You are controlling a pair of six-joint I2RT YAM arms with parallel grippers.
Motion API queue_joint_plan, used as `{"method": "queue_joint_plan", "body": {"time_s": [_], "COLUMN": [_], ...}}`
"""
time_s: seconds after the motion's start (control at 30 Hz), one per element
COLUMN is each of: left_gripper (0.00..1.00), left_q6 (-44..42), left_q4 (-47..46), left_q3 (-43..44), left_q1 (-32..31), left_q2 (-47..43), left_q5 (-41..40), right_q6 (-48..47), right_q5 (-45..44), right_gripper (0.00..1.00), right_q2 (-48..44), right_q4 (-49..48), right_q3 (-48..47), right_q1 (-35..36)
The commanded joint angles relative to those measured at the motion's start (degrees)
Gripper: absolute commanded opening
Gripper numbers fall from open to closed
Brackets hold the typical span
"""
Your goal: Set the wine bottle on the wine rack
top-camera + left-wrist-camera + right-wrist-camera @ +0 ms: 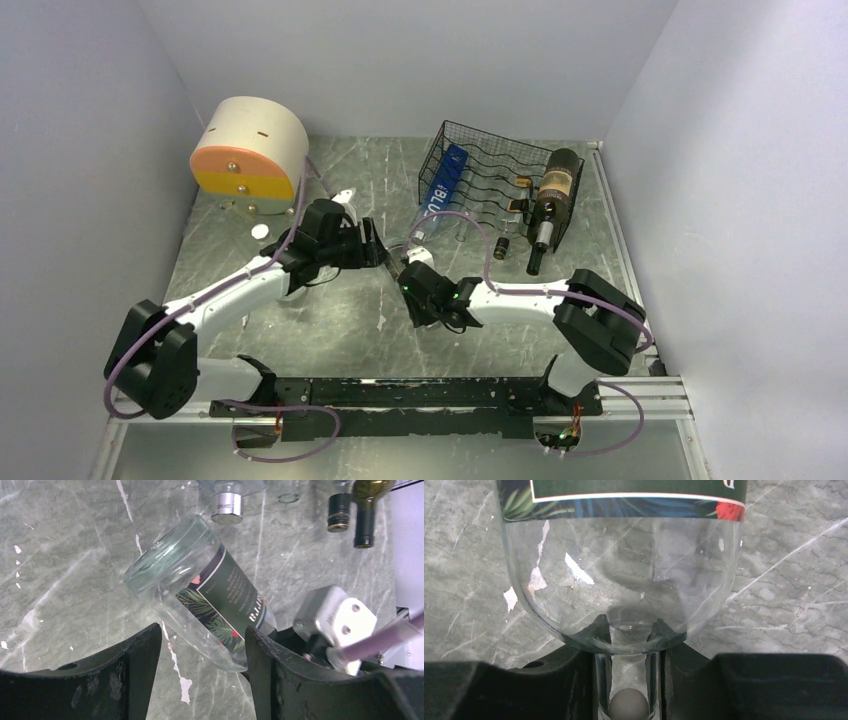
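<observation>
While the right gripper [629,647] is clenched on the neck of the wine bottle [200,575], I read the bottle as short of the wine rack [490,180], off its near-left corner and not on the wire.

- Bottle: clear glass with a dark green leaf-print label. It lies tilted, base pointing away from the right arm. I cannot tell whether it rests on the table [330,330] or hangs just above it.
- Left gripper [202,640]: released, fingers [132,675] spread wide. The bottle's lower body lies just beyond their tips. No clamp.
- Both grippers meet at the same spot, near-left of the rack.
- Rack's right end: a dark bottle [555,195] lies in the wire, neck pointing out over the near edge.
- Rack's left end: a blue-labelled bottle [443,185] lies by the raised mesh side.
- Just in front of the rack: a small dark-capped neck [503,246].
- Well to the rack's left: a round cream box [248,148] with an orange and yellow face.
</observation>
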State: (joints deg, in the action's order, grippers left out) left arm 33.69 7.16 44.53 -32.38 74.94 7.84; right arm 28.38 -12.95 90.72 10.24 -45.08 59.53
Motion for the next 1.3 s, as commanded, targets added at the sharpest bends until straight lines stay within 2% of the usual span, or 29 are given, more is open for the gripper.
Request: {"method": "queue_joint_plan", "body": {"time_s": [0.0, 0.27, 0.57, 0.9, 1.07, 1.27], "left_gripper": [0.67, 0.69, 0.69, 0.71, 0.72, 0.72], "left_q6": [0.2, 0.0, -0.3, -0.1, 0.4, 0.4], "left_q4": [2.7, 7.3, 10.9, 13.8, 14.4, 15.7], "left_q3": [2.9, 4.6, 5.9, 7.0, 5.6, 5.2], "left_q1": [0.3, 0.3, 0.4, 0.3, 0.3, 0.3], "left_q2": [-5.2, -12.2, -17.0, -27.5, -31.5, -33.5], "left_q5": [2.1, 0.7, -1.0, -4.2, -5.5, -6.1], "right_q6": [-0.2, -1.2, -1.1, -3.4, -5.1, -1.8], "right_q5": [-2.3, -2.3, -4.9, -13.2, -13.9, -11.2], "right_gripper": [0.00, 0.00, 0.00, 0.00, 0.00, 0.00], "right_q2": [-3.8, -13.0, -19.3, -23.2, -23.5, -23.0], "right_q4": [-1.0, -2.0, -1.1, 3.1, 3.1, 2.9], "right_q3": [0.0, 0.2, -1.0, -10.2, -15.2, -18.8], "right_q1": [0.0, 0.0, 0.0, -1.9, -7.4, -20.0]}}
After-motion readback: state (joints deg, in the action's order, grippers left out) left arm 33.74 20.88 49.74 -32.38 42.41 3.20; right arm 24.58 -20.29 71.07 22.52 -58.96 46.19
